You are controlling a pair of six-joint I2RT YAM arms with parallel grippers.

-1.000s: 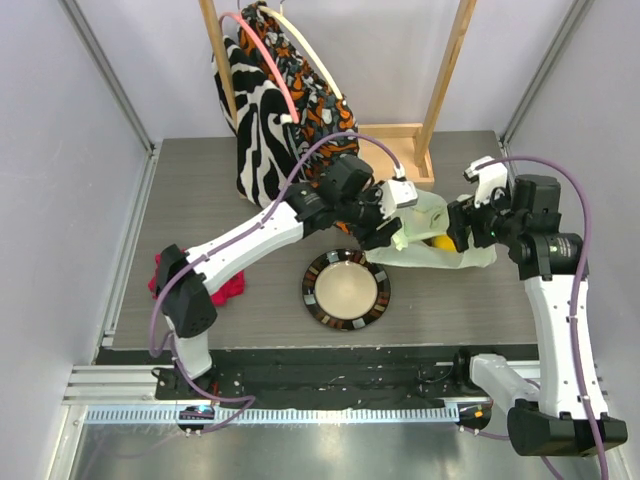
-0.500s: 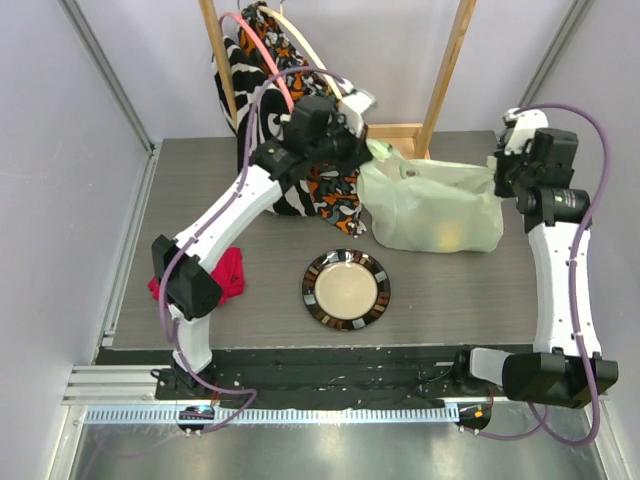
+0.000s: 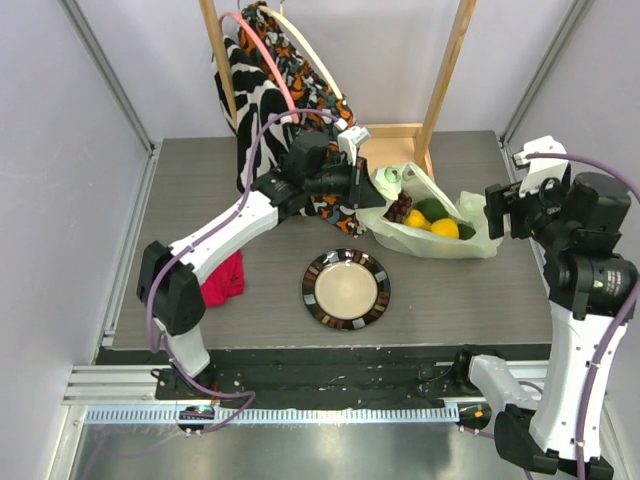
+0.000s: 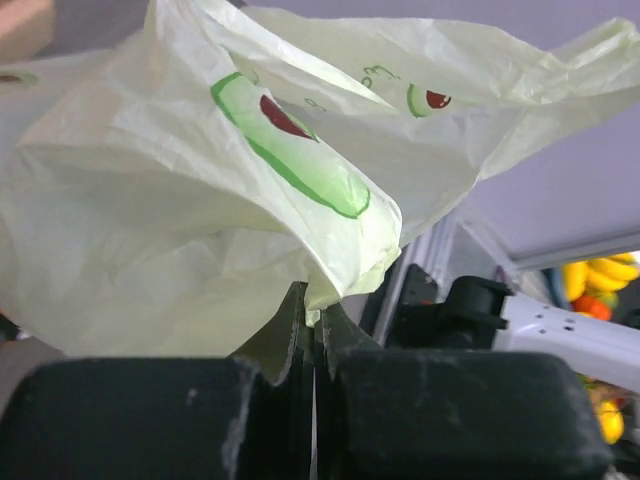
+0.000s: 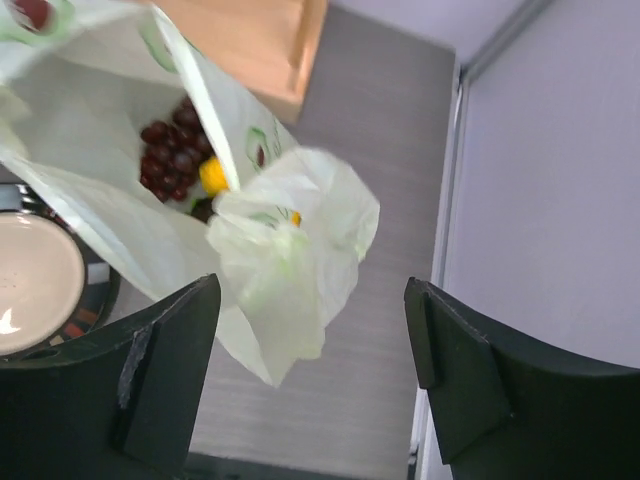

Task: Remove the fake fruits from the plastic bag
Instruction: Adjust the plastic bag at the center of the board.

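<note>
The pale green-white plastic bag (image 3: pixel 470 240) lies slumped on the table right of centre, its mouth open upward. Inside show a dark red grape bunch (image 3: pixel 398 207), a yellow lemon (image 3: pixel 415 219), an orange-yellow round fruit (image 3: pixel 445 229) and a green fruit (image 3: pixel 432 208). My left gripper (image 3: pixel 366 188) is shut on the bag's left edge; in the left wrist view the jaws (image 4: pixel 312 300) pinch a fold of the bag (image 4: pixel 180 200). My right gripper (image 3: pixel 493 212) is open and empty, just right of the bag. Its wrist view (image 5: pixel 312 300) shows the bag's corner (image 5: pixel 285 260), the grapes (image 5: pixel 168 160) and a bit of yellow fruit (image 5: pixel 212 176).
A dark-rimmed plate (image 3: pixel 346 289) sits in front of the bag. Zebra and orange patterned cloth bags (image 3: pixel 265 110) hang from a wooden frame (image 3: pixel 398 132) at the back. A red cloth (image 3: pixel 222 278) lies at the left. Grey walls close the sides.
The bag stood up between both grippers; the right gripper has pulled back to the right. The bag has dropped open, showing the fruits. The left gripper still holds its edge.
</note>
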